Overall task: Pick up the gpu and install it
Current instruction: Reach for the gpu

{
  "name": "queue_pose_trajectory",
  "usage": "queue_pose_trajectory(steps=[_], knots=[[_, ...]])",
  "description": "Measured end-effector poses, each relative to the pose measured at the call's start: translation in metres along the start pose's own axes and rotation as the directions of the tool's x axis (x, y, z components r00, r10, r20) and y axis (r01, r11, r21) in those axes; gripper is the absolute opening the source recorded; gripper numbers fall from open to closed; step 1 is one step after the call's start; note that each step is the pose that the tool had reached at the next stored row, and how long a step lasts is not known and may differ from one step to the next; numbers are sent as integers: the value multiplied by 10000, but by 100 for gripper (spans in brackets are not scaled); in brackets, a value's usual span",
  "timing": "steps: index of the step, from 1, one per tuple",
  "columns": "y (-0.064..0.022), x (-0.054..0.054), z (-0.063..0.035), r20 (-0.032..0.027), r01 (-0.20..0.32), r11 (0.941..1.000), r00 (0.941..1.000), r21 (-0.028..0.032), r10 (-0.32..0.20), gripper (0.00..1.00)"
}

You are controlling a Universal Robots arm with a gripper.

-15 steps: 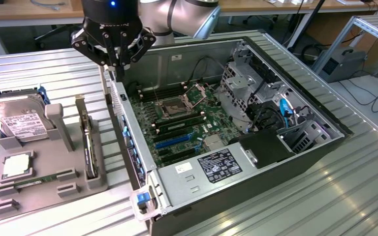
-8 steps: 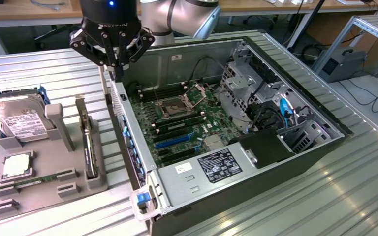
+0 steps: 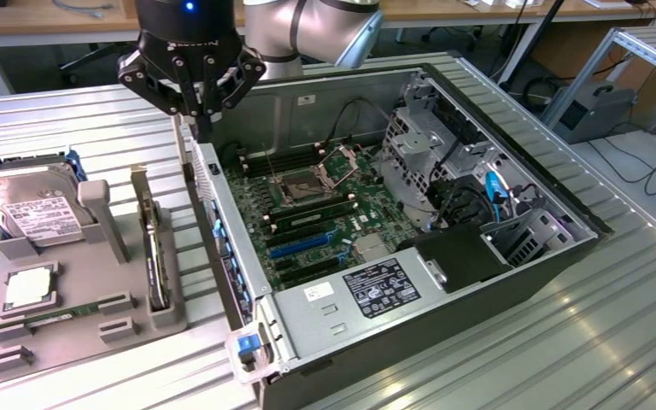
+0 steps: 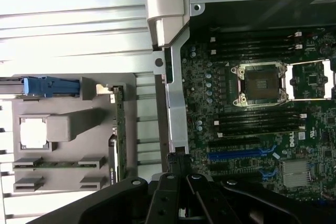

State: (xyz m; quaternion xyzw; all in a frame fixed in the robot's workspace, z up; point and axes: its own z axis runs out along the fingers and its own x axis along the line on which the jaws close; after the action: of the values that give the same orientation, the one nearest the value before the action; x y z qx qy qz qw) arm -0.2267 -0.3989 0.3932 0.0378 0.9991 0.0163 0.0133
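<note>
The pincer [image 3: 199, 114], closed on nothing, hovers over the side wall of the computer case [image 3: 216, 224], and the gpu [image 3: 149, 241] stands on edge in the grey holder [image 3: 78, 309] just outside that wall, its length running alongside it.

You look at a ribbed metal table [image 3: 556, 342] with a bright, reflective sheen. The computer case [image 3: 328, 299] shows dull grey sheet metal inside, matt black outside. The holder [image 3: 66, 333] looks like matt grey plastic. The hard drive [image 3: 32, 209] is silvery metal with a white paper label. The gpu [image 3: 155, 256] has a pale metal bracket. The gripper [image 3: 199, 120] is matt black.
</note>
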Motion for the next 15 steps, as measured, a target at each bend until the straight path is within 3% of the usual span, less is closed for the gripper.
queue_pose_trajectory(steps=[15], knots=[[-3,37,-1,1,0,10000,10000,11,0,11]])
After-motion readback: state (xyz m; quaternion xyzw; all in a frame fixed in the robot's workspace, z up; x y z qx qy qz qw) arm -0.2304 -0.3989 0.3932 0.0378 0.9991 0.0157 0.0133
